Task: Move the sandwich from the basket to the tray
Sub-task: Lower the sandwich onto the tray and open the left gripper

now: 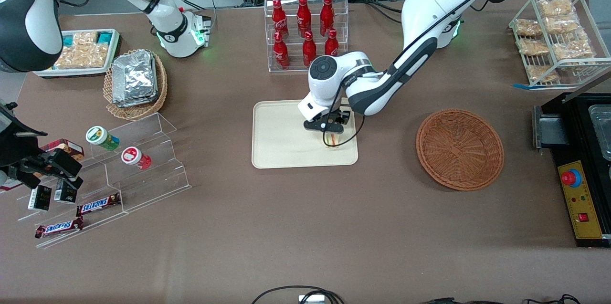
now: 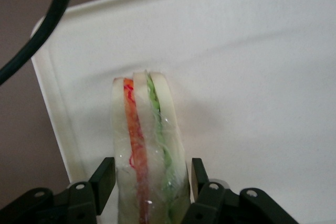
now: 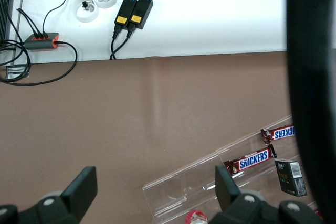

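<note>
We record, toward the parked arm's end of the bench (image 1: 305,227), a white tray of snacks (image 1: 81,53), a tan basket of foil packets (image 1: 135,83) and a clear stepped stand (image 1: 138,165) carrying two small jars and chocolate bars.

Near the middle we note a clear rack of red bottles (image 1: 305,32); nearer the front camera than that rack lies the cream tray (image 1: 281,141). The tool (image 1: 329,134) is over the tray's half that lies toward the working arm's end. The sandwich (image 1: 332,140) stands on edge on the tray surface, between the tool's fingers.

In the wrist view the sandwich (image 2: 148,150) shows orange, red and green layers. One black finger (image 2: 103,178) sits just beside one bread face with a thin gap; the other finger is at the opposite face, and we cannot tell whether it touches. The tool is set narrowly around the sandwich, not gripping it.

Toward the working arm's end, the reddish-brown basket (image 1: 459,149) rests on the bench, well apart from the tray. A wire rack of snack bags (image 1: 556,36) stands farther from the camera.
</note>
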`<action>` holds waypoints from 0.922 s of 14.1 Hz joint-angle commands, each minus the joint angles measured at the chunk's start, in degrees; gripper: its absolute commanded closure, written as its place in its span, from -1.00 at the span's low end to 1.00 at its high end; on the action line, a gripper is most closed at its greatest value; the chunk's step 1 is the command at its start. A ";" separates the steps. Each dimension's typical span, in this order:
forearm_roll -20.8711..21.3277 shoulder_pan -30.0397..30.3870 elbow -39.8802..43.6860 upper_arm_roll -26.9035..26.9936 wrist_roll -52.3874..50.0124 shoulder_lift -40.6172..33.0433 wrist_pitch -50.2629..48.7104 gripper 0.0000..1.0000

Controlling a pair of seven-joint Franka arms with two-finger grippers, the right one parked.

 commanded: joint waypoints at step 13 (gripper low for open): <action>-5.10 13.24 18.69 -0.46 -1.87 -3.73 -15.59 -0.29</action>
